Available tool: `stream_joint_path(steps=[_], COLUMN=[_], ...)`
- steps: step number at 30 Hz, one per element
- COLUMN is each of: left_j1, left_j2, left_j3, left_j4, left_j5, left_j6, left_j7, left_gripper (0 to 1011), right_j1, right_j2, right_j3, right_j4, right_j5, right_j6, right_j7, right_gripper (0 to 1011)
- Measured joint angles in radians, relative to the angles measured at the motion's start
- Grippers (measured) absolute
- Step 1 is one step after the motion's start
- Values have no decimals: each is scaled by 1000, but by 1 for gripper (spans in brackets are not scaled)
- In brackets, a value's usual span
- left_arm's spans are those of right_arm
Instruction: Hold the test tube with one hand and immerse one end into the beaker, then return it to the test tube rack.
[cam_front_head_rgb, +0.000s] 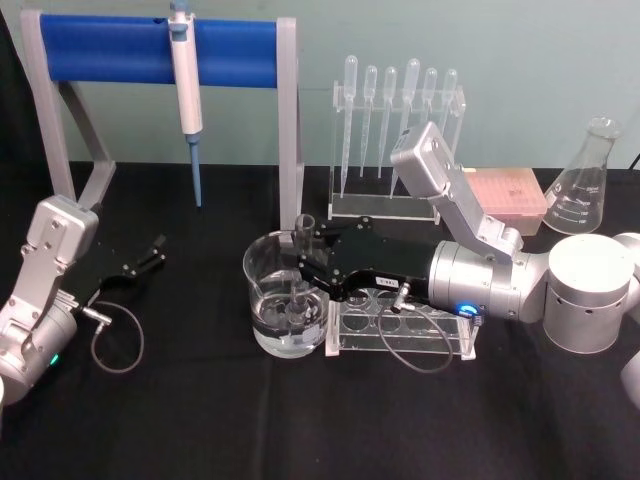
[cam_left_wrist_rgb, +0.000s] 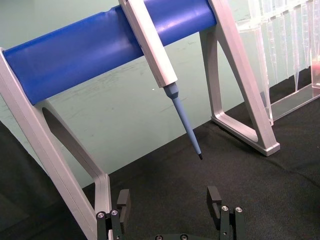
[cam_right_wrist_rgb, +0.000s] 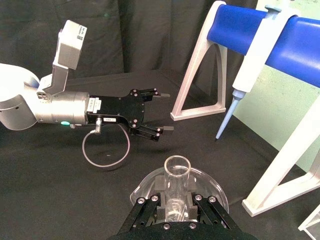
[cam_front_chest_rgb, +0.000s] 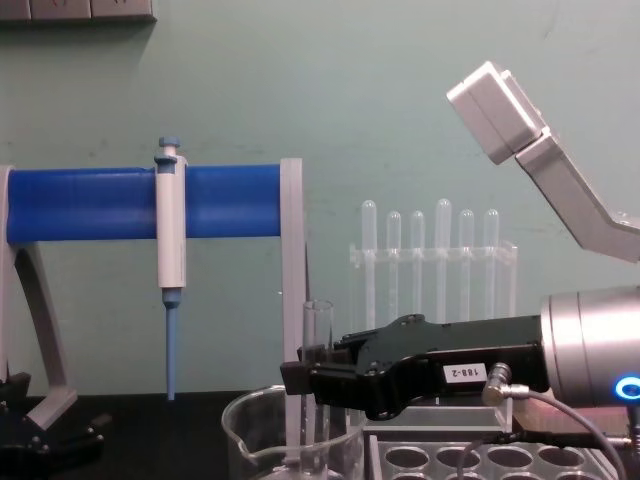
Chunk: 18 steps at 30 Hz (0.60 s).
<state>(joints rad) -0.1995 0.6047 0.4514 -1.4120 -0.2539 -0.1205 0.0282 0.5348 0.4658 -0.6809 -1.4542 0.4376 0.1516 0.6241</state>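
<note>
— Where is the test tube (cam_front_head_rgb: 304, 229)?

— Upright in the right hand (cam_front_head_rgb: 305, 265), which is clenched around it a little below the flared rim. That arm reaches in from the right, low across the rack (cam_front_head_rgb: 360, 346).

— And the tube's lower end?

— Inside the beaker (cam_front_head_rgb: 256, 272). As far as the head view shows, it is down in the clear liquid at the bottom. The tube's open rim stands above the beaker's rim.

— Does the tube touch the glass wall?

— I cannot tell. It stands a little toward the side of the beaker nearer the rack.

— Where does the beaker sit?

— On the black desk (cam_front_head_rgb: 200, 420), just beside the rack's left end.

— What about the left hand (cam_front_head_rgb: 147, 259)?

— On the left side of the desk, well apart from the beaker. It is released, with its fingers spread apart.

— Anything behind?

— A pipettor (cam_front_head_rgb: 185, 75) hangs tip down on a stand (cam_front_head_rgb: 289, 120) with a blue bar. To the right of the stand is a clear holder (cam_front_head_rgb: 385, 208) of thin pipettes (cam_front_head_rgb: 370, 100). Farther right are a pink box (cam_front_head_rgb: 505, 195) and a conical flask (cam_front_head_rgb: 585, 190).
</note>
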Motion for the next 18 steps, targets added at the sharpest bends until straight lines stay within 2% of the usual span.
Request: stream_joint_path(steps=[18], left_j1=[0], left_j2=[0], left_j3=[0], left_j4=[0], left_j5=[0], left_j6=[0], left_j7=[0], left_gripper=[1000], right_j1=[0], right_j2=[0], right_j3=[0], right_j4=[0], right_j5=[0], right_j6=[0], right_j7=[0], right_gripper=[225])
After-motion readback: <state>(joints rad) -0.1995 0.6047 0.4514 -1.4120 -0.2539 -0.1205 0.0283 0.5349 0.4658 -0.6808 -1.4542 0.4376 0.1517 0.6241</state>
